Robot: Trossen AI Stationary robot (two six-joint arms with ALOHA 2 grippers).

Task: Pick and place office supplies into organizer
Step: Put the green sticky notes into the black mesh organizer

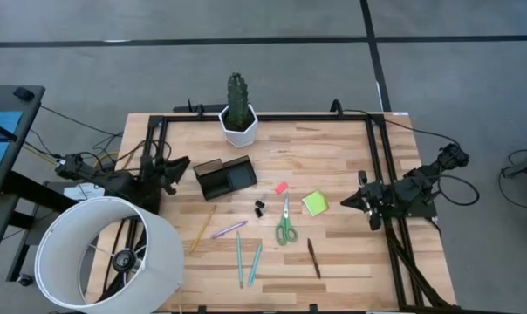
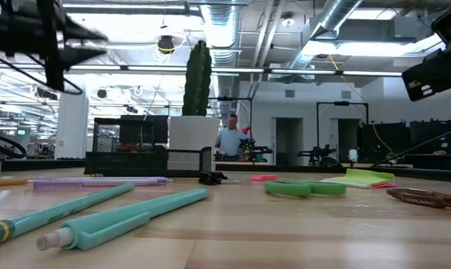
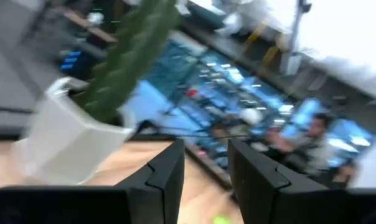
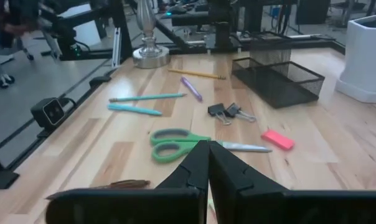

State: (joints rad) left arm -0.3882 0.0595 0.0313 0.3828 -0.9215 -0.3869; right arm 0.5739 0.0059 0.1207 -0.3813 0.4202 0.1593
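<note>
- On the tabletop point(image 1: 333, 157), every supply lies loose: scissors point(image 1: 285, 224), sticky-note pad point(image 1: 315, 203), pink eraser point(image 1: 281, 187), binder clips point(image 1: 260, 208) and pens point(image 1: 246, 259).
- Black organizer point(image 1: 225, 177) beside the cactus pot point(image 1: 238, 125) looks empty; nothing is placed yet.
- Left gripper point(image 3: 205, 177) hangs spread, empty, beside the organizer.
- Right gripper point(image 4: 208, 163) is pressed together, empty, near the pad.

No text can be read anywhere (the brown pen's point(image 2: 425, 198) print seems too blurred).

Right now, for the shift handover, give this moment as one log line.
stage: not started | left tool: open, by organizer | right tool: shut, near sticky pad | supplies: all on table
</note>
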